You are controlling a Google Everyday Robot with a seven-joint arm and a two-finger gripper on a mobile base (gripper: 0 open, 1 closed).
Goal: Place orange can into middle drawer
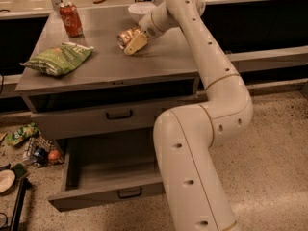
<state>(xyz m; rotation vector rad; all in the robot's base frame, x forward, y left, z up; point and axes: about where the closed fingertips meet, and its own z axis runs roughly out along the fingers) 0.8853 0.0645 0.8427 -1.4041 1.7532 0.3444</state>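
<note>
The orange can (125, 36), shiny and golden, sits tilted at the back middle of the grey cabinet top (159, 57). My gripper (134, 40) reaches down from the right and is closing on the can, with one yellowish finger (137, 43) across its near side. The can is just above or touching the top; I cannot tell which. The middle drawer (91, 121), with a small black handle (119, 114), is shut. The lowest drawer (103, 170) is pulled open.
A red cola can (70, 19) stands at the back left of the top. A green chip bag (57, 59) lies at the front left. A white bowl (140, 8) is behind the gripper. Litter (29, 143) lies on the floor at the left. My arm's big links (192, 167) stand in front of the cabinet's right side.
</note>
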